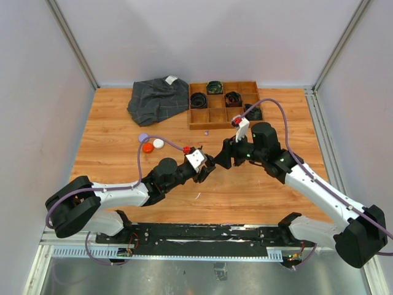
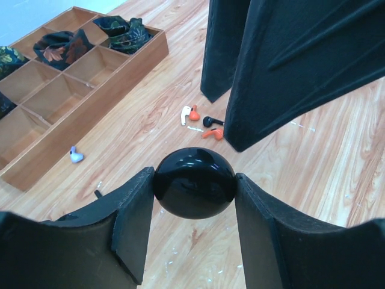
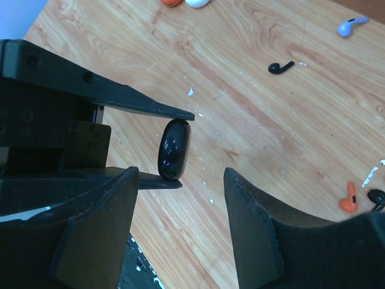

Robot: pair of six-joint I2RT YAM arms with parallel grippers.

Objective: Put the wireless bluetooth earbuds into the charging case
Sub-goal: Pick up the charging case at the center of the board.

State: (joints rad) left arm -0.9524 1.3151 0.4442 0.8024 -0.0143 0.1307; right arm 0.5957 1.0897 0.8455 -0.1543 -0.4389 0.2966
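Observation:
My left gripper is shut on a glossy black round charging case and holds it edge-on above the table; the case also shows in the right wrist view. My right gripper is open and empty, its fingers facing the case from close by. In the top view the two grippers meet at mid-table, left and right. Loose earbuds lie on the wood: a white-and-orange one, a black one, an orange one and a purple one.
A wooden compartment tray holding dark rolled patterned cloths stands at the back. A grey cloth lies left of it. Purple, orange and white pucks sit left of my grippers.

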